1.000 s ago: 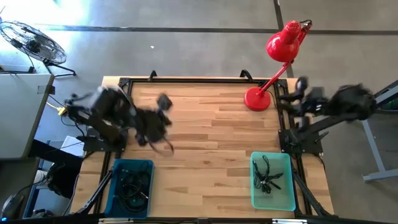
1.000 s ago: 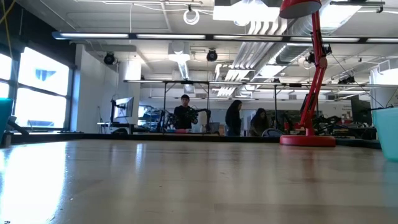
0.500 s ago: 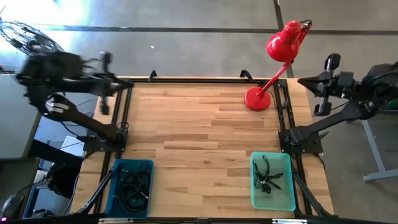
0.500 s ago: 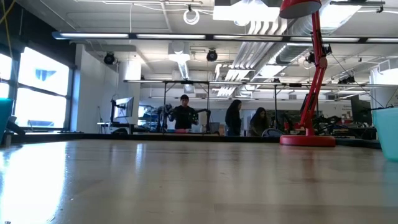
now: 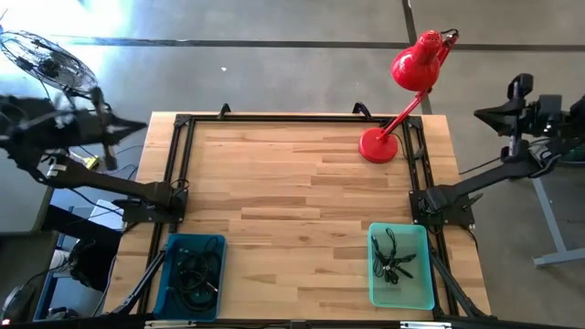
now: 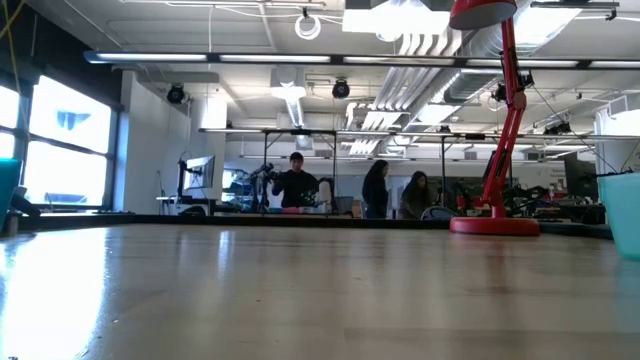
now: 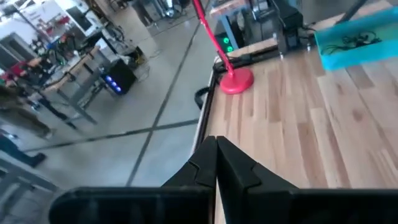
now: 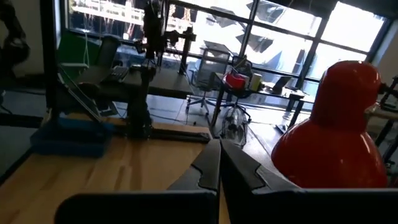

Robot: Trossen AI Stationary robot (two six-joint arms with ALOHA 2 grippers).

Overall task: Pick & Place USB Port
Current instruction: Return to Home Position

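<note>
Beyond the table's (image 5: 292, 201) left edge, the left arm stood clear of the wood. Its lower link ran from the base at the frame out and away from the boards, and its forearm doubled back toward them. That left the left gripper (image 7: 216, 148) pointing across the table at the red lamp (image 7: 235, 81). Through its wrist camera I saw the two dark fingers (image 7: 239, 171) pressed tip to tip, clenched on nothing. From overhead that arm was smeared, so I could not read its joints any finer.

Off the right edge, the right arm mirrored it, its lower link leaning outward from the base beside the frame and its forearm turned back toward the table. The right gripper (image 8: 219, 149) was likewise closed, its fingertips meeting with nothing between them. It faced past the lamp's red shade toward the fan and windows beyond the opposite side.

I found the black charger cables (image 5: 395, 260) lying in the light blue bin (image 5: 402, 297). That bin sat on the table just beside the right arm's base, well apart from both grippers. The darker blue bin, beside the left arm's base, held a tangle of dark cords (image 5: 196, 274) too. The lamp's base stood near the corner of the wood across from the light blue bin. Level with the table top, I could make out people (image 6: 295, 185) in the room behind.
</note>
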